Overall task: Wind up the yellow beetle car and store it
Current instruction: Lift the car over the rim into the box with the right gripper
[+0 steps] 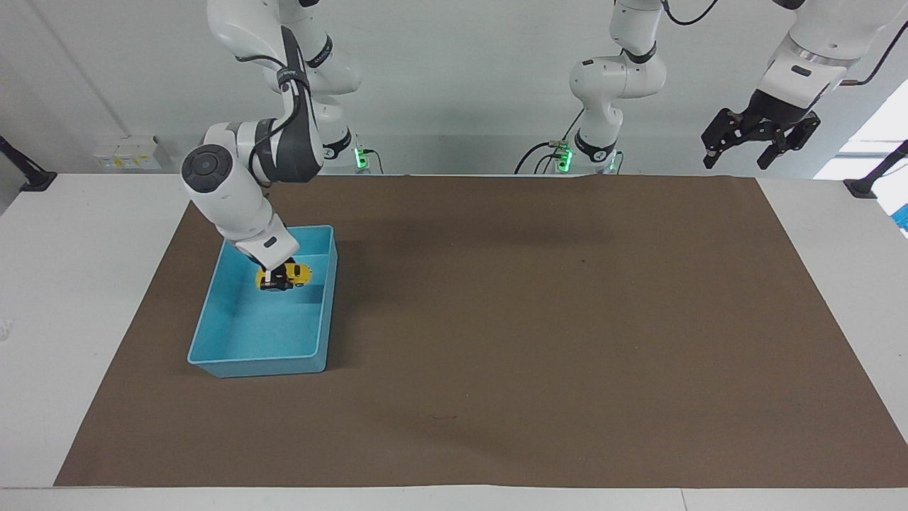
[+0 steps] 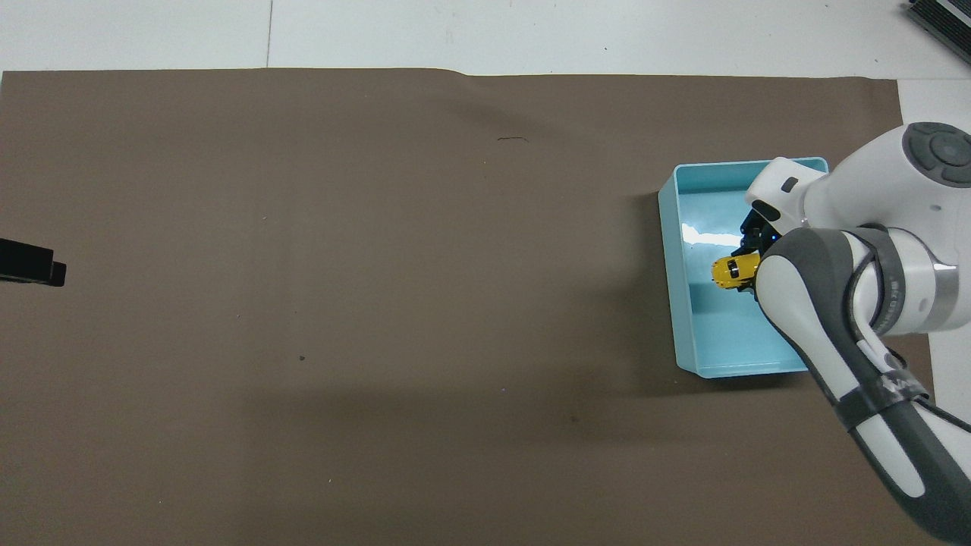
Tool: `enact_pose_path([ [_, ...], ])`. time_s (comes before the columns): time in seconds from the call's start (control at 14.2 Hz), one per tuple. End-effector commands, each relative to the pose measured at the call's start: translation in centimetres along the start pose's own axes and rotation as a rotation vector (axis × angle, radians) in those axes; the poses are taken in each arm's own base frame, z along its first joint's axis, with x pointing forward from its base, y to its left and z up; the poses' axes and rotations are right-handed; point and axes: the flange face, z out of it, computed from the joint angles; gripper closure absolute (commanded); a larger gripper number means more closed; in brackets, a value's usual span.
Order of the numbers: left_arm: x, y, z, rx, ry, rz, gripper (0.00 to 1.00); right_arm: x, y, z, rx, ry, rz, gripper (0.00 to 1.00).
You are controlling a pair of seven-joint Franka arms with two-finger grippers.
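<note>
Holding: right hand [image 1: 273, 278] pinches the yellow beetle car [image 1: 285, 275] over the inside of the light-blue bin [image 1: 323, 333], its fingers pressed tight on the toy.
Car: above the bin floor, off the walls; whether it touches the bottom I cannot tell.
Bin: on the brown mat [image 1: 539, 341], toward the right arm's end of the table [image 1: 85, 284].
Left hand [image 1: 760, 142]: waits high over the table's other end, fingers spread.
Around: green lights at the arm bases.
Writing: lettering on the right arm's sleeve, unreadable.
</note>
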Motion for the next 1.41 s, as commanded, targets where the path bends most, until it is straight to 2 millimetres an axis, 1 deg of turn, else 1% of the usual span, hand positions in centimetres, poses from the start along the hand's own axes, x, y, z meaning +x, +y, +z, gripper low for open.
enact_pose_path([
  [0.0, -0.8, 0.2, -0.2, -0.01, -0.004, 0.008, 0.0, -0.7, -1.9, 0.6, -0.052, -0.018, -0.036, 1.0],
  [0.14, -0.8, 0.1, -0.2, -0.01, -0.004, 0.007, 0.0, -0.8, -2.3, 1.1, -0.08, -0.023, -0.072, 1.0],
  [0.28, -0.8, 0.1, -0.2, -0.009, -0.004, 0.007, 0.0, -2.5, -2.1, 1.9, -0.081, -0.021, -0.065, 1.0],
  [0.49, -0.8, 0.1, -0.2, -0.01, -0.004, 0.007, 0.0, -2.7, -2.2, 2.5, -0.096, -0.025, -0.078, 1.0],
  [0.56, -0.8, 0.1, -0.2, -0.01, -0.004, 0.007, 0.0, -3.5, -2.2, 3.1, -0.085, -0.026, -0.069, 1.0],
  [0.63, -0.8, 0.0, -0.2, -0.01, -0.004, 0.005, 0.0, -4.4, -2.2, 4.1, -0.072, -0.025, -0.061, 1.0],
  [0.77, -0.8, 0.1, -0.2, -0.01, -0.004, 0.007, 0.0, -4.1, -2.0, 4.4, -0.095, -0.032, -0.081, 1.0],
  [0.92, -0.8, 0.0, -0.2, -0.01, -0.004, 0.005, 0.0, -3.6, -1.8, 4.2, -0.116, -0.036, -0.091, 1.0],
  [1.06, -0.8, 0.0, -0.2, -0.01, -0.004, 0.005, 0.0, -3.6, -1.6, 5.4, -0.115, -0.034, -0.089, 1.0],
  [1.13, -0.8, 0.0, -0.2, -0.01, -0.004, 0.005, 0.0, -3.6, -1.4, 5.7, -0.124, -0.035, -0.091, 1.0],
  [1.34, -0.8, 0.0, -0.2, -0.01, -0.004, 0.005, 0.0, -3.7, -1.2, 7.8, -0.103, -0.029, -0.086, 1.0],
])
